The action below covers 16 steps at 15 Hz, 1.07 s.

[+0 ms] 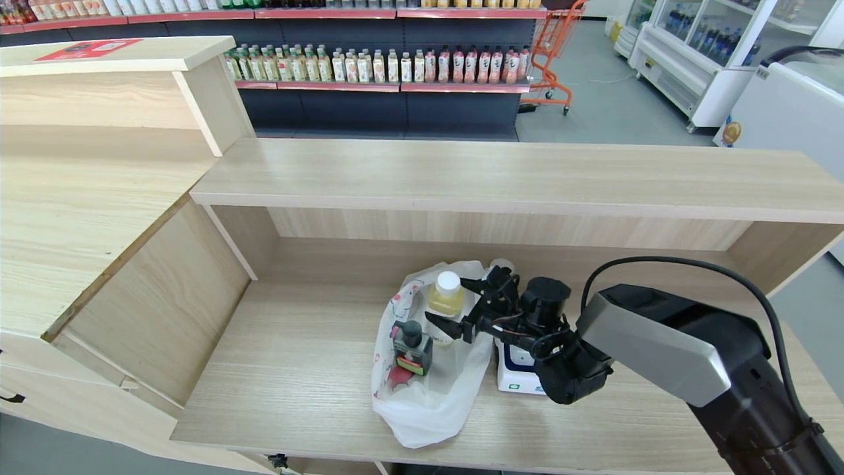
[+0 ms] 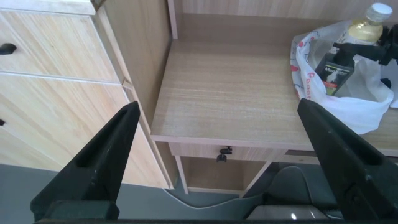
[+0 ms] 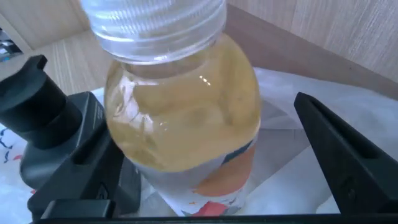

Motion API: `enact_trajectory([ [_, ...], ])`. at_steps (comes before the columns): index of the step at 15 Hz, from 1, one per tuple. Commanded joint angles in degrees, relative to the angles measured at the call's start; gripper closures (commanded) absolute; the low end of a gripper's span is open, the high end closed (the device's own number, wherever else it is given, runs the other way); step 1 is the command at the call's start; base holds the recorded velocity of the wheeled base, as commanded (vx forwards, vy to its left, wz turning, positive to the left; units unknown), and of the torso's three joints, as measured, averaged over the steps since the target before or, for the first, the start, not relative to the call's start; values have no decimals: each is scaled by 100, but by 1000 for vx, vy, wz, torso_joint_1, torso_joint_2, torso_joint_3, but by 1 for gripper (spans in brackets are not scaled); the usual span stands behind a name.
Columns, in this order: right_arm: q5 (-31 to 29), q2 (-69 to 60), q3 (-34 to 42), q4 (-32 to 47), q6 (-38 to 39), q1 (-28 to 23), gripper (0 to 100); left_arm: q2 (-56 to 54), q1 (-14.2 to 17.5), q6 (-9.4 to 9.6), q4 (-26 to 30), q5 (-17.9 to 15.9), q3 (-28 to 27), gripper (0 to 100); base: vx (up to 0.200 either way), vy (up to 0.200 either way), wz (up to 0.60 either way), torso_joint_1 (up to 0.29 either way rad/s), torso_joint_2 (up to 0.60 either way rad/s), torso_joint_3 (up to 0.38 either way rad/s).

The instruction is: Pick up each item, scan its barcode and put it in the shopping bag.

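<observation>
The clear plastic bottle of yellow drink, white-capped, stands in the white plastic shopping bag on the wooden tabletop. The right claw is spread astride it. The bottle looks rigid, smooth and liquid-heavy (probably slippery), so grip mid-body. The left claw is spread too.
</observation>
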Motion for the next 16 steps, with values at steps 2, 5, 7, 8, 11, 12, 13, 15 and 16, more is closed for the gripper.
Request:
enact_trajectory([
  [2,10,-542,269,19,107,-101,0,9,7,-1,-1,0,0,0,0,0,0,0,0,0],
  [5,10,-1641,1271,-8,282,-365,0,9,-2,-1,-1,0,0,0,0,0,0,0,0,0],
  [7,10,-2353,2045,19,274,-567,0,9,-2,-1,-1,0,0,0,0,0,0,0,0,0],
  [8,1,-2669,2396,19,230,-655,0,9,-2,-1,-1,0,0,0,0,0,0,0,0,0],
  [11,10,-3768,3627,195,291,-1165,0,9,-2,-1,-1,0,0,0,0,0,0,0,0,0],
  [12,10,-4067,3987,370,291,-1341,0,9,-2,-1,-1,0,0,0,0,0,0,0,0,0],
  [13,10,-4392,4348,555,317,-1472,0,9,7,-1,-1,0,0,0,0,0,0,0,0,0],
  [15,-17,-5622,5103,1487,827,-1613,0,9,7,-1,-1,0,0,0,0,0,0,0,0,0],
  [16,-61,-6097,5112,2128,871,-1692,0,9,-2,-1,-1,0,0,0,0,0,0,0,0,0],
])
